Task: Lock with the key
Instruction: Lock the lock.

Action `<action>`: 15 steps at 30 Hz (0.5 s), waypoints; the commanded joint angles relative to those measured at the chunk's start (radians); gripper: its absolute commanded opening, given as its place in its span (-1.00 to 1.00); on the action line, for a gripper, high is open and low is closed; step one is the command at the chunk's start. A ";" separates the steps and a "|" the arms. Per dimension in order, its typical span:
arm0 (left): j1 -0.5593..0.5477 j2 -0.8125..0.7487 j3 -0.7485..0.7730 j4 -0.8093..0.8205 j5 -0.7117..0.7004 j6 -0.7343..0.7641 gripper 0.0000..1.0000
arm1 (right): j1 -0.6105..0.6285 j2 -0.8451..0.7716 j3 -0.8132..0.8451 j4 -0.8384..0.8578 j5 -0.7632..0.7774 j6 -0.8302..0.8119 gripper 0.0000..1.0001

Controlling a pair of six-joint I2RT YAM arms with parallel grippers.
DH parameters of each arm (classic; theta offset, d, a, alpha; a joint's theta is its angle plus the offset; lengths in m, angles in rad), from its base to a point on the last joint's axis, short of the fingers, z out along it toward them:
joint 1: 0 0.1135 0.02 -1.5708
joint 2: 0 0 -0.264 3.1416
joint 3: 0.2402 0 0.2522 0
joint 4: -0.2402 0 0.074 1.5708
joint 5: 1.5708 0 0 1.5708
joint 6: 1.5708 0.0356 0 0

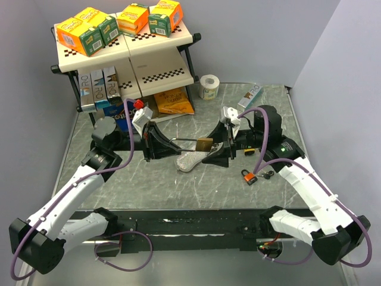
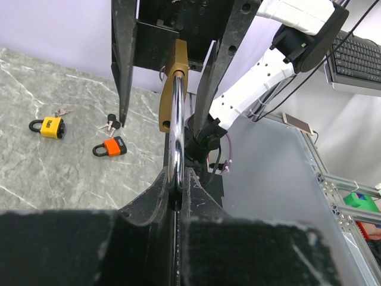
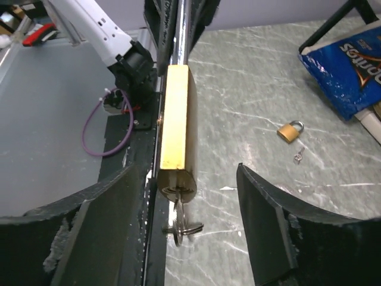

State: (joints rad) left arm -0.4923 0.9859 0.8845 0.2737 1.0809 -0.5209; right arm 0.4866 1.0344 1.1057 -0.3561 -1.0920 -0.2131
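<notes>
A large brass padlock (image 1: 204, 144) hangs in mid-air over the table's middle, held level between the two arms. My left gripper (image 2: 176, 179) is shut on its steel shackle (image 2: 177, 119). In the right wrist view the padlock body (image 3: 177, 125) points toward the camera, with the key (image 3: 180, 223) and its ring sticking out of the keyhole. My right gripper (image 3: 187, 196) stands open around that end, its fingers (image 3: 268, 208) apart from both key and body.
An orange padlock (image 1: 249, 176) with keys lies on the table to the right, and a yellow padlock (image 2: 50, 126) lies beyond it. A small brass padlock (image 3: 289, 131), a silver pouch (image 1: 191, 161), a chips bag (image 1: 174, 102) and a shelf rack (image 1: 128, 56) stand further back.
</notes>
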 commanded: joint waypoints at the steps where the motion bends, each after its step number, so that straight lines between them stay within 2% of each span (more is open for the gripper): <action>1: 0.003 -0.033 0.007 0.125 -0.006 -0.027 -0.98 | 0.013 -0.005 0.032 0.082 -0.054 0.050 0.44; 10: 0.003 -0.035 0.004 0.116 -0.013 -0.013 -0.98 | 0.030 0.010 0.046 0.080 -0.062 0.058 -0.02; 13: 0.003 -0.035 0.004 0.101 -0.013 0.005 -0.98 | 0.030 0.021 0.057 0.075 -0.074 0.069 -0.30; 14: 0.003 -0.033 0.005 0.095 -0.015 0.012 -0.98 | 0.030 0.023 0.062 0.077 -0.080 0.079 -0.48; 15: 0.003 -0.035 0.005 0.090 -0.013 0.021 -0.98 | 0.032 0.026 0.065 0.080 -0.085 0.087 -0.58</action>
State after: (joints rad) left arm -0.4923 0.9844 0.8696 0.2886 1.0767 -0.5339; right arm 0.5079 1.0477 1.1149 -0.3180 -1.1213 -0.1635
